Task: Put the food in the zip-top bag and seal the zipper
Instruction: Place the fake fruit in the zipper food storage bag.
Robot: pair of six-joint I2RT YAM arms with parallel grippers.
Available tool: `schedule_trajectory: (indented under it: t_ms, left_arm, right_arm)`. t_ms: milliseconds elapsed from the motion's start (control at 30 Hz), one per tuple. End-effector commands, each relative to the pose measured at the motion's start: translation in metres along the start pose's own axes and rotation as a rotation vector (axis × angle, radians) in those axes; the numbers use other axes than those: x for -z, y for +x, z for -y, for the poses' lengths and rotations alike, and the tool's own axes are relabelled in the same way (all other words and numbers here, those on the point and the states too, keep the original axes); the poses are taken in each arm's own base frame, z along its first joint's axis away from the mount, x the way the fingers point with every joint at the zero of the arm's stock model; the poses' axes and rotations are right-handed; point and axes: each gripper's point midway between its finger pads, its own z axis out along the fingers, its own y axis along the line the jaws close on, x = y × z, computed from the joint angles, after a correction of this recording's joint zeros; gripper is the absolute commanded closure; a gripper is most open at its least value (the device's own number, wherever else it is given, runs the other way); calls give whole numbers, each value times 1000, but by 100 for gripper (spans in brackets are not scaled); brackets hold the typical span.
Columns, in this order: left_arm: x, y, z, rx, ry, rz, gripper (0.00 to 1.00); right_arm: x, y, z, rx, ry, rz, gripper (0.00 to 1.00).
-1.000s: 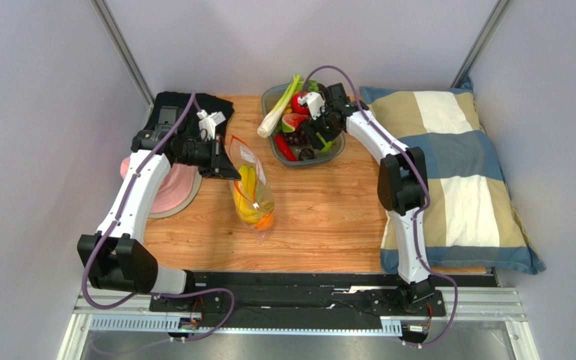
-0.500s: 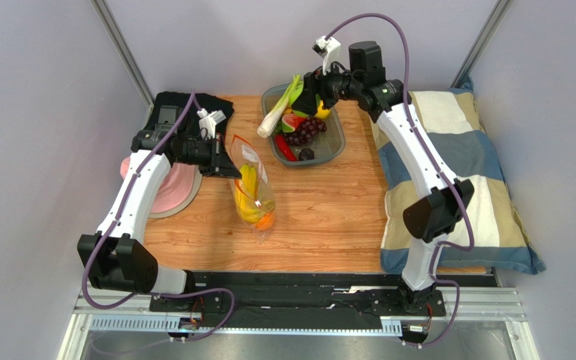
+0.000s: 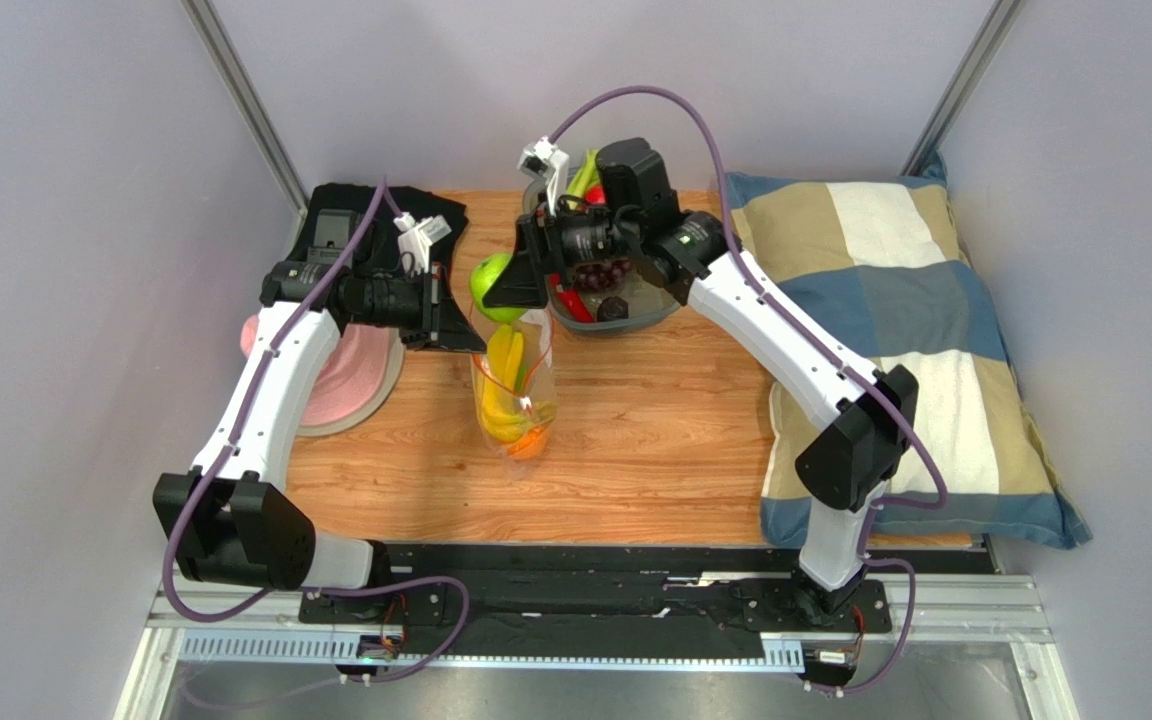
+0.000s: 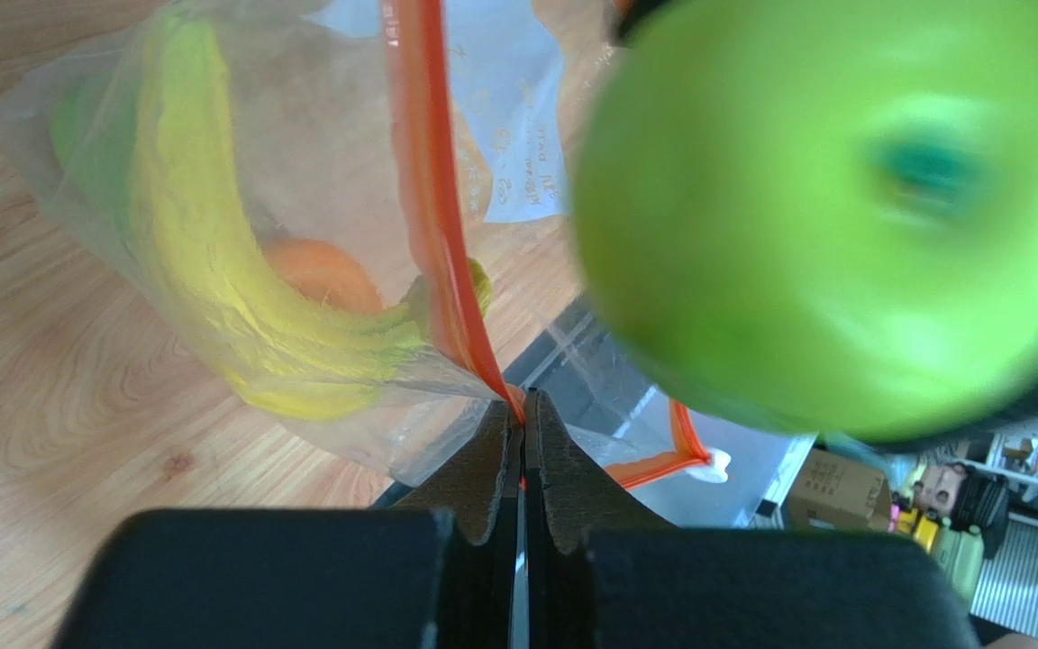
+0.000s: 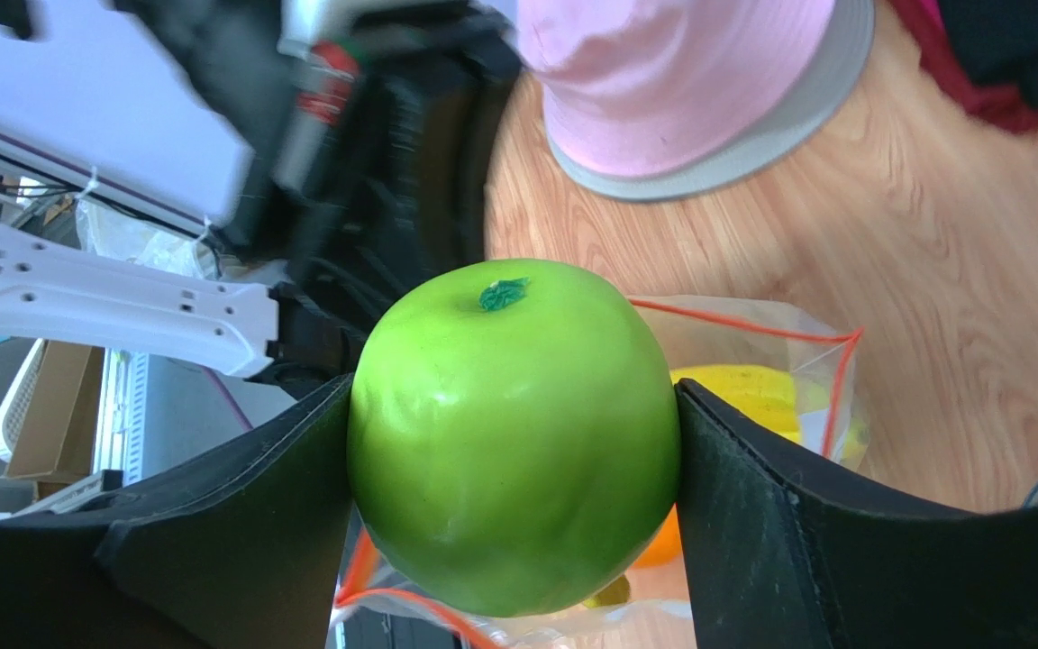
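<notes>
The right gripper (image 5: pixel 514 446) clamps a glossy, round green apple (image 5: pixel 511 406) just above the mouth of the crinkly clear zip-top bag (image 3: pixel 527 393), mid-frame, with a yellow banana (image 4: pixel 200 271) and an orange (image 4: pixel 317 271) inside. The left gripper (image 4: pixel 525 430) pinches its thin orange-red zipper strip (image 4: pixel 427 203). Half a second ago the right arm hung over the grey oval tray (image 3: pixel 668 305), upper centre.

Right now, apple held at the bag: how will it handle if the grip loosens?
Probably slippery: green apple is glossy, and the right jaws touch only its two sides. Likely rigid: no denting at the contacts. Round, so apt to roll if it misses the zip-top bag.
</notes>
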Motion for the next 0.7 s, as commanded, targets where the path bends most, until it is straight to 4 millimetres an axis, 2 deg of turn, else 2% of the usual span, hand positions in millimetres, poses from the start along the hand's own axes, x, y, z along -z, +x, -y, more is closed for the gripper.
schedule_trajectory:
  t_ms: [0,33,100,133,167,233,333,400,467,500,533,567,633,667]
  left_arm:
    - [10,-6,18,-67,46,54,100]
    - [11,-6,18,-71,44,56,100]
    - [11,-6,18,-70,41,56,100]
    - [10,-5,18,-69,41,55,100]
    - [10,-5,17,-69,40,54,100]
    - [10,-5,16,-69,35,55,100]
    - [8,-6,14,-63,33,54,100]
    - [6,-7,12,-56,32,51,100]
    - [6,-7,11,-54,35,50,100]
    - [5,-8,11,-51,39,49,100]
    - [5,-9,11,-49,39,51,100]
    - [5,-10,10,-49,40,55,100]
    - [4,-11,10,-47,40,55,100]
    - [5,-12,10,-48,40,57,100]
  right_arm:
    - [-7,21,19,-36,33,-64,66]
    - [-8,26,22,-45,37,-79,55]
    - [-8,33,22,-66,38,-105,39]
    - [-8,34,19,-71,33,-108,25]
    - [-6,33,16,-74,31,-109,20]
    - [-2,27,9,-60,19,-93,0]
    - [9,5,-2,3,20,-43,0]
    - [17,-8,6,26,55,-9,0]
    - [30,-22,27,28,109,30,0]
    - [32,-22,42,16,133,33,0]
    - [41,-26,62,13,179,47,0]
    - [45,-29,75,68,212,50,0]
    - [56,-28,116,136,340,53,0]
    - [57,-25,130,179,374,53,0]
